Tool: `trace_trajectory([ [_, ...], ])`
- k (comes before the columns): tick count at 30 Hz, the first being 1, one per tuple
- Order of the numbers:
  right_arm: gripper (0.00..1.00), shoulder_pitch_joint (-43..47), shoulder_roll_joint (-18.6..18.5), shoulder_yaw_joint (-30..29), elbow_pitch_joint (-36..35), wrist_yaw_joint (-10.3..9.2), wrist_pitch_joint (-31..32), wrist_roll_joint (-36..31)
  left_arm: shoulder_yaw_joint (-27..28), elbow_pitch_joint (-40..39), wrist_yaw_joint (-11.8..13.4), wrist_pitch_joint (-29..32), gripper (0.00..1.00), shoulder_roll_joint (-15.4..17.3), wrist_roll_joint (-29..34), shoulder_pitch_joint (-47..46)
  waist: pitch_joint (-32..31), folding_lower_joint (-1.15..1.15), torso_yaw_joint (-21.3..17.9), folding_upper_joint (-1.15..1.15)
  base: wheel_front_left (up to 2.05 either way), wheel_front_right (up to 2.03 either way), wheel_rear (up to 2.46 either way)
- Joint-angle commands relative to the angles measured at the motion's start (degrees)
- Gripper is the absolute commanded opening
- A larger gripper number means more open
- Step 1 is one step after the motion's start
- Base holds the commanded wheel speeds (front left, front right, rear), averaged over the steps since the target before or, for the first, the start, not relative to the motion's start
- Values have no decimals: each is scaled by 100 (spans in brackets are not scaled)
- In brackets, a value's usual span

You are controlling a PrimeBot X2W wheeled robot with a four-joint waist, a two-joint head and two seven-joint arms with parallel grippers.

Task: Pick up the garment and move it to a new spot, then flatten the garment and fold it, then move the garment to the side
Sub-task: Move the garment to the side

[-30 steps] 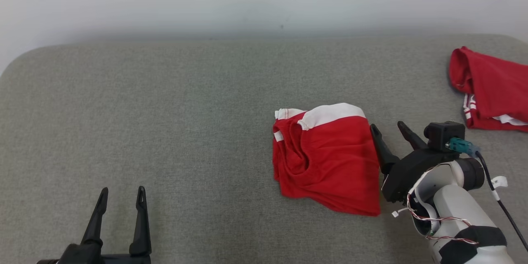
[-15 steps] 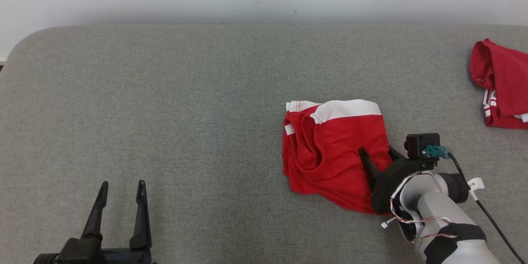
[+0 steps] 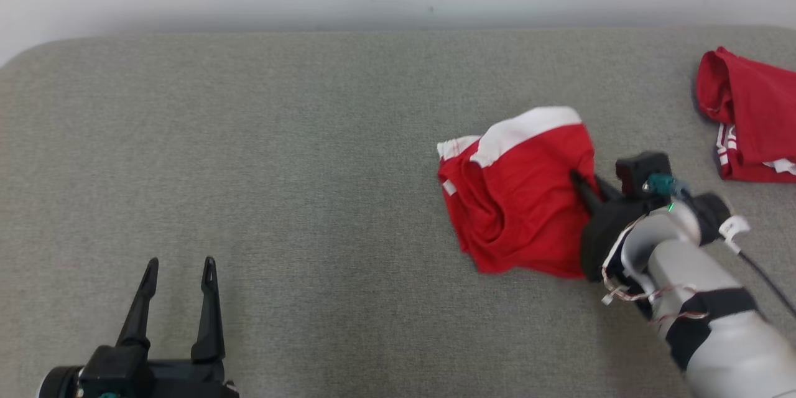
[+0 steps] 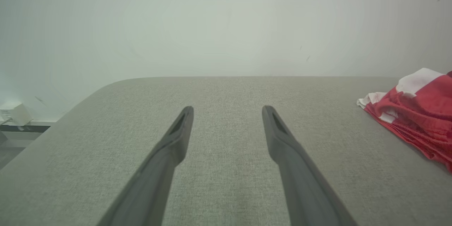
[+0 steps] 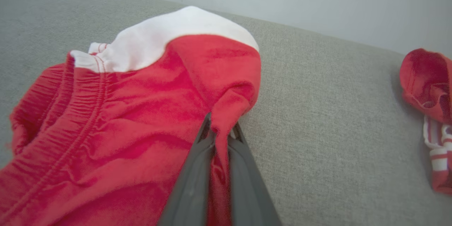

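Red shorts are lying right of centre on the grey fabric surface, my right jaws clamping their edge; a second red garment is lying far right. My left jaws are gaping, empty.

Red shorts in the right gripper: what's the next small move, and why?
Probably lift a little: the right gripper is shut on a pinched fold of the red shorts, whose bulk lies bunched on the grey fabric surface. Raising would show whether the grip holds.

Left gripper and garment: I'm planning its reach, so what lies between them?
Bare grey cushion separates left gripper from garment, per the head view.
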Motion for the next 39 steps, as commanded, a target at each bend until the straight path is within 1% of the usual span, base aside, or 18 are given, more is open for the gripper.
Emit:
trace_trajectory([
  [1, 0, -193, -183, 170, -61, -1, 24, -63, -48, -30, 0, -15, 100, 34, 34, -137, 127, -1, -115, -1, 0, 0, 0],
  [3, 0, -405, -370, 370, -124, -1, 78, -65, -85, -83, -3, -15, 100, 52, 38, -197, 256, -1, -213, -1, 0, 0, 0],
  [4, 0, -405, -370, 370, -124, -1, 78, -65, -85, -83, -3, -15, 100, 52, 38, -197, 256, -1, -213, -1, 0, 0, 0],
  [10, 0, -1109, -1041, 699, -356, -2, 209, 115, -132, -330, -5, -15, 100, 141, 24, -427, 879, -1, -581, -1, 0, 0, 0],
  [15, 0, -1657, -1562, 724, -464, -2, 219, 283, -124, -597, 0, -15, 100, 277, 85, -626, 1453, -1, -917, -1, 0, 0, 0],
  [18, 0, -1931, -1801, 687, -462, -2, 190, 317, -41, -783, 0, -15, 100, 386, 99, -713, 1746, -1, -1138, -1, 0, 0, 0],
  [21, 0, -2169, -1944, 642, -477, -2, 154, 336, 44, -987, 0, -15, 100, 511, 133, -690, 1985, -1, -1389, -1, 0, 0, 0],
  [23, 0, -2317, -2110, 602, -442, -2, 132, 315, 105, -1169, 2, -15, 100, 619, 151, -645, 2134, -1, -1559, -1, 0, 0, 0],
  [27, 0, -2527, -2347, 482, -351, -2, 108, 345, 170, -1366, 7, -15, 100, 732, 195, -550, 2265, -1, -1691, -1, 0, 0, 0],
  [31, 0, -2677, -2557, 330, -157, -2, 155, 326, 183, -1496, 6, -15, 100, 801, 213, -536, 2383, -1, -1734, -1, 0, 0, 0],
  [34, 0, -2841, -2621, 234, 23, -2, 134, 241, 172, -1543, 5, -15, 100, 856, 202, -517, 2475, -1, -1722, -1, 0, 0, 0],
  [39, 0, -3103, -2586, 168, 371, -2, 59, 5, 169, -1580, 5, -15, 100, 901, 173, -532, 2576, -1, -1671, -1, 0, 0, 0],
])
